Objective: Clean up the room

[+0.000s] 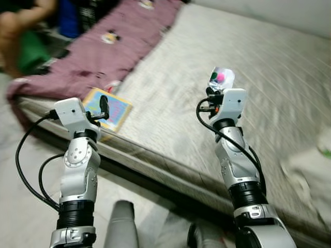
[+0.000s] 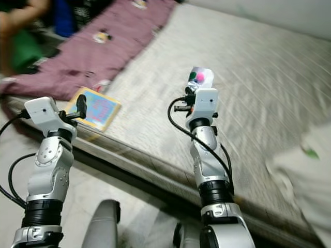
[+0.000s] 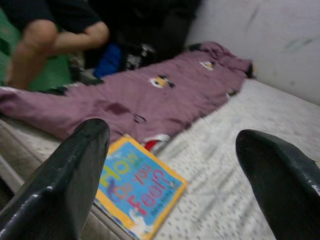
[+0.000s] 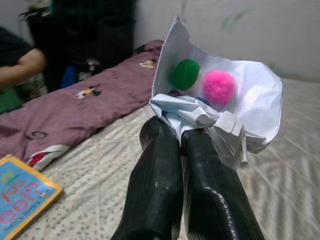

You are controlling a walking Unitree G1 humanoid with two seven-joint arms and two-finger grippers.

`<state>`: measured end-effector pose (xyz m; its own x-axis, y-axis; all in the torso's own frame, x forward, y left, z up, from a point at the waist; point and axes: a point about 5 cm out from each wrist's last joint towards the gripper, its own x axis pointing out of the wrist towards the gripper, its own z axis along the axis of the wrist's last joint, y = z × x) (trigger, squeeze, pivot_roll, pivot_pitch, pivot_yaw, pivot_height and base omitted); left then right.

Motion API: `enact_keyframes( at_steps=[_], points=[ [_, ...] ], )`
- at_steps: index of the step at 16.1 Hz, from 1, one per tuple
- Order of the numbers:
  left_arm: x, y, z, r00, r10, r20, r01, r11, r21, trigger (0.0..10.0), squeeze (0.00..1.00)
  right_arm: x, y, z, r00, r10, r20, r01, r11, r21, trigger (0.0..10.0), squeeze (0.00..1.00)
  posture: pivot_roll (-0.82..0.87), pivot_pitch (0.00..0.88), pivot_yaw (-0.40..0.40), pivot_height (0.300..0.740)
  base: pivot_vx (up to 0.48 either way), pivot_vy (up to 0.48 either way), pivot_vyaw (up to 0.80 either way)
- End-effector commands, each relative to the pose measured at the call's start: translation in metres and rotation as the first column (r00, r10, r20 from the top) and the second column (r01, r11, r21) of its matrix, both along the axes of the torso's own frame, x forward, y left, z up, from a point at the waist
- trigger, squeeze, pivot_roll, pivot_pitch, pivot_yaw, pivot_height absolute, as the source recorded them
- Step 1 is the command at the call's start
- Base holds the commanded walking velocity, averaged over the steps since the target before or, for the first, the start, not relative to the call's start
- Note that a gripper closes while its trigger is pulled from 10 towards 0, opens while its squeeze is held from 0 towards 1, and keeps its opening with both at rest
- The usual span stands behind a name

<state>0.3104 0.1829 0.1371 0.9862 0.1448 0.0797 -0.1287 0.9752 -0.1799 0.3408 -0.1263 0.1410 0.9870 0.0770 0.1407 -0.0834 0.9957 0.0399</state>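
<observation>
My right gripper [image 4: 180,137] is shut on a crumpled white paper [image 4: 240,100] that carries a green pompom [image 4: 184,74] and a pink pompom [image 4: 218,86]. I hold it raised above the grey mattress [image 1: 269,82]; from the head camera the paper [image 1: 221,77] sits atop the right arm. My left gripper [image 3: 175,145] is open and hovers near the mattress's front edge, well above and short of a colourful children's book [image 1: 109,109] with a yellow border. The book [image 3: 135,192] lies flat at the corner of the mattress.
A purple blanket [image 1: 103,46] with small prints is spread along the far left of the mattress. A person's bare arm [image 3: 55,42] and green fabric [image 1: 28,51] are beyond it. A pale crumpled cloth [image 1: 310,170] lies at the right. Tiled floor [image 1: 31,217] runs below the bed edge.
</observation>
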Motion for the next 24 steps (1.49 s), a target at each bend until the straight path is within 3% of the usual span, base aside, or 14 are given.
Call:
enact_keyframes(
  at_steps=[1,7,14,16,24],
  points=[
    [0.000,-0.002,-0.002,1.000,-0.008,-0.005,0.008,1.000,0.004,10.0,0.00,-0.001,0.000,0.002,1.000,-0.003,0.012,0.003,1.000,-0.007,10.0,0.00,0.06,0.000,-0.052,0.685,0.000,0.000,0.00],
    [0.001,-0.008,-0.002,1.000,-0.025,-0.005,0.025,1.000,0.001,10.0,0.00,-0.001,-0.003,0.000,1.000,-0.021,0.012,0.021,1.000,-0.013,10.0,0.00,0.05,0.000,-0.048,0.740,0.000,0.000,0.00],
    [0.001,-0.008,-0.004,1.000,-0.011,-0.017,0.010,1.000,-0.011,10.0,0.00,0.000,-0.005,-0.001,1.000,-0.027,0.002,0.027,1.000,-0.013,10.0,0.00,0.05,0.000,-0.051,0.740,0.000,0.000,-0.17],
    [0.002,-0.008,-0.005,1.000,-0.017,-0.019,0.016,0.999,-0.046,10.0,0.00,0.001,-0.005,-0.001,1.000,-0.027,0.001,0.027,1.000,-0.007,10.0,0.00,0.05,0.000,-0.048,0.740,0.000,0.000,0.00],
    [0.005,-0.012,-0.003,0.999,-0.031,-0.011,0.030,0.998,-0.052,10.0,0.00,0.004,-0.006,-0.003,0.999,-0.035,-0.027,0.035,0.999,0.010,10.0,0.00,0.04,0.000,-0.051,0.740,0.000,0.064,-0.79]
  ],
)
